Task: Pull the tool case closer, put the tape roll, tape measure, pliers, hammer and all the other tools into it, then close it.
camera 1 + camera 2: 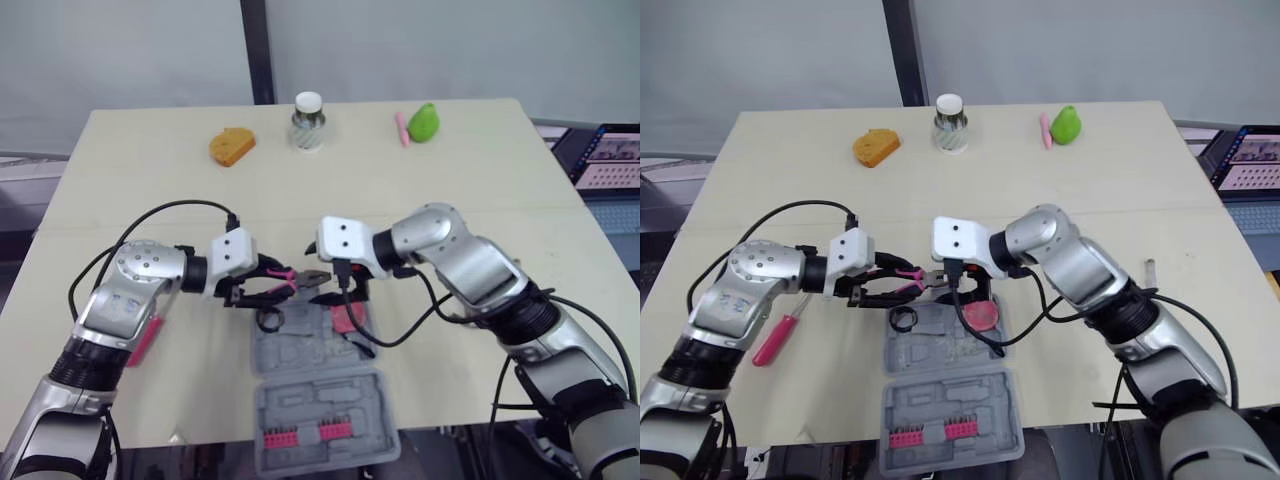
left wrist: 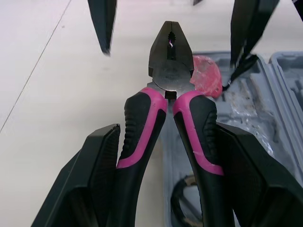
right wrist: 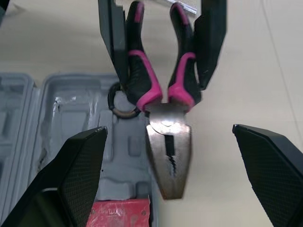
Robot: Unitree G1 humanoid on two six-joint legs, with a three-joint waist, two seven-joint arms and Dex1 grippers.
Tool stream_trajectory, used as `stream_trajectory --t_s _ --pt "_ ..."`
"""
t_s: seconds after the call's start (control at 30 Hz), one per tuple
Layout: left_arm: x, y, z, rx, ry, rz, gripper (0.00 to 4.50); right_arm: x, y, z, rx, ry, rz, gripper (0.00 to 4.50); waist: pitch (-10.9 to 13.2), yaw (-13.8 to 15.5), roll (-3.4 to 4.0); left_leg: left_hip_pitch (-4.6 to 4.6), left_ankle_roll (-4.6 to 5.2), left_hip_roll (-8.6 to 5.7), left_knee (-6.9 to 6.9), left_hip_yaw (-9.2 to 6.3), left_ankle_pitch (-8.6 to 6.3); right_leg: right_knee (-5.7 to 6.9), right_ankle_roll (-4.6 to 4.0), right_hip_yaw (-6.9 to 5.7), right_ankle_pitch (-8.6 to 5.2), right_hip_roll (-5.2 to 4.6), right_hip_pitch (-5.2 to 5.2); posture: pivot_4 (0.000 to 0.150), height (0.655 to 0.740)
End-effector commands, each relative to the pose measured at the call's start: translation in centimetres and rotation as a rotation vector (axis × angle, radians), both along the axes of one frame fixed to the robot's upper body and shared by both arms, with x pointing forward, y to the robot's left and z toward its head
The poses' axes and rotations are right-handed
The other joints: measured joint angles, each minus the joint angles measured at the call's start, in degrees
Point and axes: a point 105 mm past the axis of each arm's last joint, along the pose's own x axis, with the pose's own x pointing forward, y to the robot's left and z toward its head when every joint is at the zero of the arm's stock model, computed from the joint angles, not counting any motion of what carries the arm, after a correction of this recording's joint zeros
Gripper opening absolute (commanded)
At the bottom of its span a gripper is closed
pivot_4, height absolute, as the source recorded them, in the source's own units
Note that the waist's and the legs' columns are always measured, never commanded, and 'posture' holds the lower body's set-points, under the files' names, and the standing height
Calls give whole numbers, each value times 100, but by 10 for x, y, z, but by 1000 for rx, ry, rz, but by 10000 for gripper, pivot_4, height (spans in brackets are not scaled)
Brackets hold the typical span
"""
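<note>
My left gripper [image 1: 262, 290] is shut on the pink-and-black handles of the pliers [image 1: 300, 281], which it holds above the far end of the open grey tool case [image 1: 320, 400]. The pliers' steel nose [image 3: 168, 156] points toward my right gripper [image 1: 345, 288], which is open, with its fingers [image 2: 102, 23] spread either side of the nose without touching it. A black tape roll [image 1: 268, 320] and a red tape measure [image 1: 980, 315] lie in the case. A pink screwdriver [image 1: 775, 338] lies on the table to the left.
An orange sponge [image 1: 232, 146], a glass jar [image 1: 308, 122], a pink stick [image 1: 401, 128] and a green pear-shaped object [image 1: 424, 122] stand along the far edge. A small metal piece [image 1: 1148, 272] lies at the right. A laptop [image 1: 610, 155] sits beyond the table's right side.
</note>
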Motion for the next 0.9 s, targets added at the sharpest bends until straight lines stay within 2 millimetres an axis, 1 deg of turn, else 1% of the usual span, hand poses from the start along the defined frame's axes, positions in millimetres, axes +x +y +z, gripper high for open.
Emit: stream_trajectory --t_s 0.03,0.27,0.37,0.53,0.57,0.7,0.9 --pt "-1 -4 9 -4 -40 -23 26140 -2 3 5 -22 -29 19 45000 0 -22 0 0 0 0 -2 0 0 0 0 0 0 0 -3 1500 7400" --pt "-5 -8 8 -20 -31 -30 26140 -3 6 2 -31 -27 22 45000 0 -18 0 0 0 1 0 0 0 2 0 4 0 0 -5 1500 7400" --pt "-4 -9 9 -30 -32 -25 26140 -2 6 1 -34 -29 22 37147 0 -18 0 0 0 0 1 -1 0 3 0 5 0 0 -5 1500 7400" --pt "-4 -10 9 -42 -27 -25 26140 0 6 0 -39 -34 16 12518 0 -17 0 0 0 0 3 -1 0 3 0 6 0 0 -4 1500 7400" --pt "-4 -11 10 -51 -31 -24 26140 1 6 -1 -40 -35 16 9441 0 -17 0 0 0 0 3 -1 0 4 0 6 0 0 -4 1500 7400" --pt "-4 -13 13 -68 -29 -28 26140 1 7 -2 -43 -36 17 9534 0 -17 0 0 0 0 3 -1 0 4 0 6 0 0 -4 1500 7400" --pt "-6 -13 11 -65 -24 -32 26140 1 7 1 -27 -53 23 9534 0 -19 0 0 0 0 4 -2 0 5 0 6 0 0 -4 1500 7400"
